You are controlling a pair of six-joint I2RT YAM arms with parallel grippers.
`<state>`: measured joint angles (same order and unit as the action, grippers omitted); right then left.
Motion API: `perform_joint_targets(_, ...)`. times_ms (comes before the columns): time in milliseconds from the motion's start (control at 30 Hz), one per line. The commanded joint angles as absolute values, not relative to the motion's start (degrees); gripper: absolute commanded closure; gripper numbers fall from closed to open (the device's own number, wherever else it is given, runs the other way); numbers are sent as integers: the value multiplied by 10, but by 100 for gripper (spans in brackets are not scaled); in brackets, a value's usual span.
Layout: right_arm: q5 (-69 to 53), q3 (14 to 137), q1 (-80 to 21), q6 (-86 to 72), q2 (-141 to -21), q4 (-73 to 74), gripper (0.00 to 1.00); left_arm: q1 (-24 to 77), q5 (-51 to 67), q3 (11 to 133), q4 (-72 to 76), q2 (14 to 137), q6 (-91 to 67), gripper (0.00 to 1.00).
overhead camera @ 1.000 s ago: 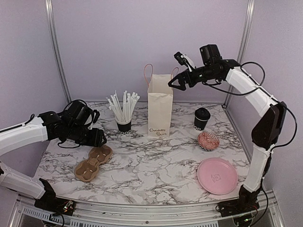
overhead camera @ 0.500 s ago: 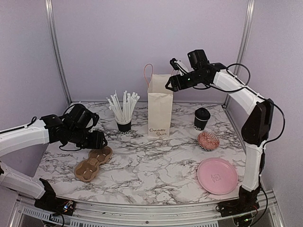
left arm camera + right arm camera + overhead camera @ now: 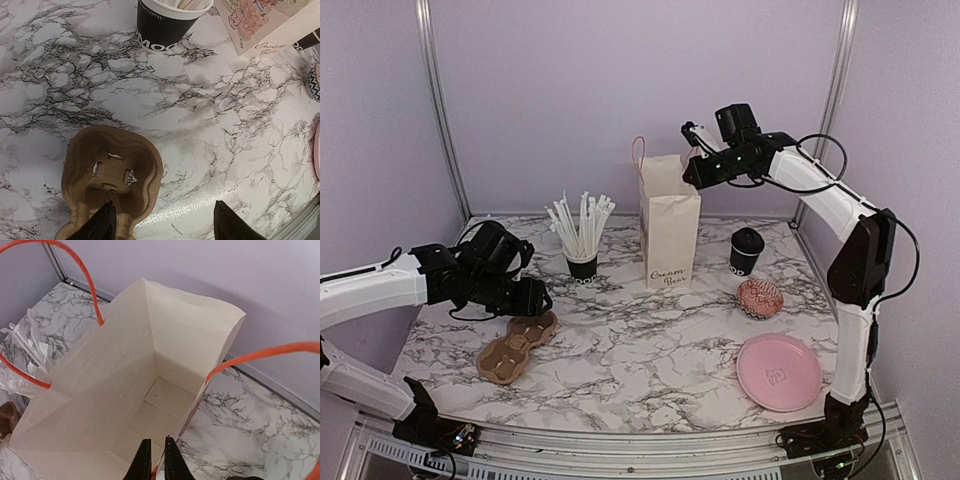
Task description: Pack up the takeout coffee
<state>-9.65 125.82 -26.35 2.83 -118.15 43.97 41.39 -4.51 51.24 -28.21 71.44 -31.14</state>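
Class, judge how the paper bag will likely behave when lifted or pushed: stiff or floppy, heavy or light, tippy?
The paper bag looks empty in the right wrist view, so probably light. Tall and narrow, it may tip if pushed high. Its thin creased walls would likely flex.

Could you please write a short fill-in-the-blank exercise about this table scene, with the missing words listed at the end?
1. The coffee cup stands to the right of the paper bag with its lid ____.
2. Seen from the right wrist camera, the bag is ____ inside.
3. The left gripper, jaws open, hangs over the brown cardboard ____.
4. The round plate is ____ in colour.

Missing words: on; empty; tray; pink.
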Motion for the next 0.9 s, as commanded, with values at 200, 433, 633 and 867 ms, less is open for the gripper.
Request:
perform_joint_targets(200,-116,1254,-260,42,-1129,427,100,419,-47,513,-266,715,-315,32)
perform_joint_targets(433,-236,1201,-260,111,-1064,433,100,417,-99,523,-316,721,-308,33)
perform_joint_targets(633,-311,1124,-260,169,-1000,431,100,416,-92,546,-392,752,-296,37)
perform_joint_targets(867,-420,1072,-261,221,-946,436,100,412,-112,554,-459,808,-282,53)
